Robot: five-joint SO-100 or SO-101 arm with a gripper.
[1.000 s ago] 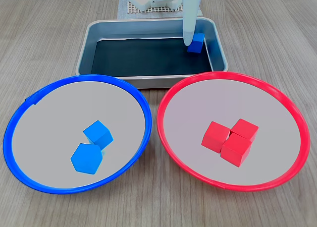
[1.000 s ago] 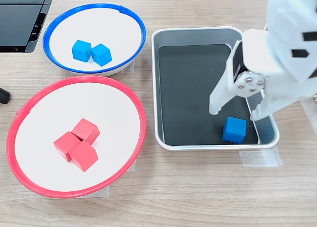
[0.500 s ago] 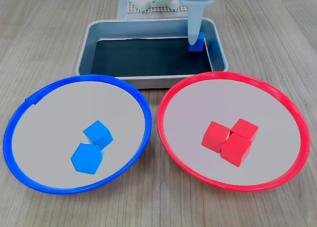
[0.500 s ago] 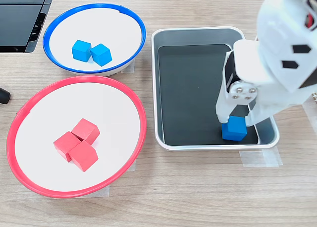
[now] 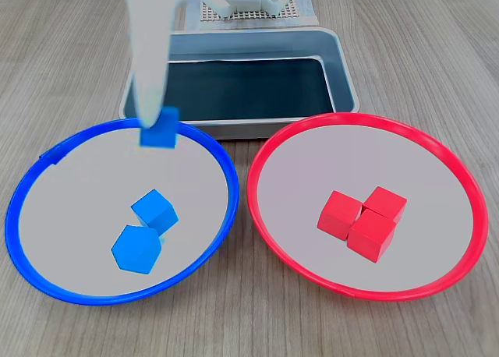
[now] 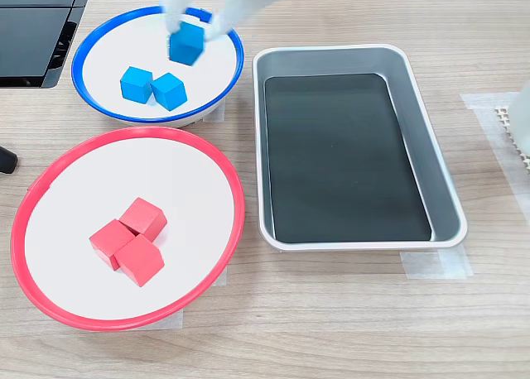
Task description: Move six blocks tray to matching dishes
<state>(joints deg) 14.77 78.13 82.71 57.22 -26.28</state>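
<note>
Gripper (image 6: 192, 33) clamped on the last blue block (image 6: 187, 43), hanging over the blue dish's (image 6: 224, 89) far edge with the tray (image 6: 431, 151) bare, and a drop from up here could bounce it over the rim or knock its two mates

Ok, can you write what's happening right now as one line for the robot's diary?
gripper: shut on blue block | over blue dish, two blues inside | red dish: three reds | tray: empty
</note>
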